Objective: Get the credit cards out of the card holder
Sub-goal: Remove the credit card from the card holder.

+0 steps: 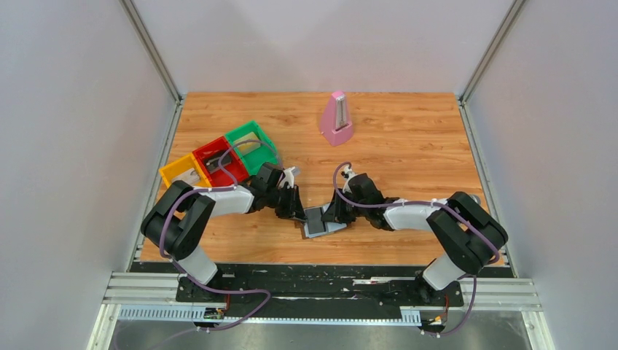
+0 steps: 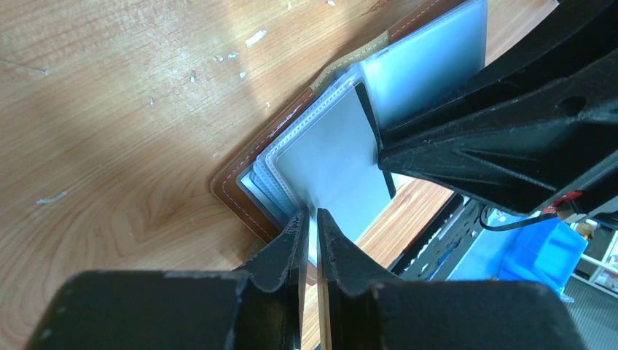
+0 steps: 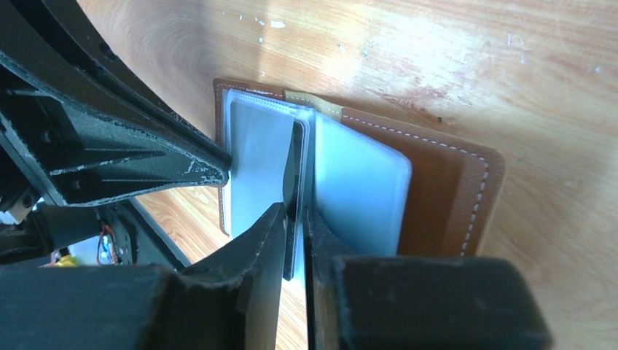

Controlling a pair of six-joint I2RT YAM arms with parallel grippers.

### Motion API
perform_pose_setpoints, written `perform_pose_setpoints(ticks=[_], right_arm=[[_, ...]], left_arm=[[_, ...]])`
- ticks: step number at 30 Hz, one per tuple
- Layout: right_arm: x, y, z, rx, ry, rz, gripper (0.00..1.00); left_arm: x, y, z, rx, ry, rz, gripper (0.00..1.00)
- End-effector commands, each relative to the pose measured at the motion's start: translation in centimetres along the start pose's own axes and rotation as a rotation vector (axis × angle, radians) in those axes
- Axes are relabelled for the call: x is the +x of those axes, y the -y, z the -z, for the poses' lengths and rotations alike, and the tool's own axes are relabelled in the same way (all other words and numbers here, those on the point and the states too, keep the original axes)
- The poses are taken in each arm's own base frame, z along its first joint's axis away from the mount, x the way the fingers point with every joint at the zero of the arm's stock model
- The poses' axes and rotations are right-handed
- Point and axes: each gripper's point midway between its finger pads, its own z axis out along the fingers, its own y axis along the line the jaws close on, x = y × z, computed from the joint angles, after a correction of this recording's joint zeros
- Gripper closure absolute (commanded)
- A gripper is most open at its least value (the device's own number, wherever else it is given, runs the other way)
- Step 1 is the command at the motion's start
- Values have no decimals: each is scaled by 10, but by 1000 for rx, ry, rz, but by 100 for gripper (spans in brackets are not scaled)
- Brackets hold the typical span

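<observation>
The left gripper (image 2: 311,216) is pinching a clear sleeve (image 2: 328,157) of the open card holder (image 3: 452,186) lying on the bench (image 3: 510,58), while the right gripper (image 3: 295,213) is narrowly gripping a dark credit card (image 3: 297,164), so a weak left pinch is probably risking the holder dragging along.

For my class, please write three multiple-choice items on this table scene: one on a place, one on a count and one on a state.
1. Where does the pink metronome stand?
A) between the arm bases
B) at the far side of the table
C) on the left arm

2. How many plastic trays are there?
A) three
B) one
C) five

3. The card holder is:
A) shut and clasped
B) lifted high in the air
C) lying open

Key: 1 B, it stands past everything else; 2 A, one yellow, one red and one green; 3 C, its clear sleeves show.
</observation>
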Motion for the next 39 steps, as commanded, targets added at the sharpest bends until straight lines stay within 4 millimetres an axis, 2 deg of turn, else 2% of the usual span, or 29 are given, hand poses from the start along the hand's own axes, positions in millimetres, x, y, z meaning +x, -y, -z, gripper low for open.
perform_pose_setpoints(ticks=[1,5,11,16,24,28,32,39], right_arm=[[3,-5,1,-101,-9,-16,86],[3,-12,5,-181,-21,-16,90],[5,-14,2,-213,-46,-32,86],[5,-14,1,-229,-52,-41,87],[6,-19,5,-296,-67,-51,100],[7,-16,10,-322,-70,-69,100],[7,-6,14,-279,-52,-62,100],[3,1,28,-245,-18,-36,100]], left_arm=[[11,-19,-6,-68,-16,-15,83],[12,-19,-6,-67,-21,-13,83],[14,-20,-8,-57,-28,-5,83],[16,-21,-10,-54,-34,1,83],[17,-21,-11,-52,-37,2,83],[17,-22,-11,-57,-37,2,83],[19,-26,-11,-73,-40,0,83],[18,-25,-9,-75,-36,-3,83]])
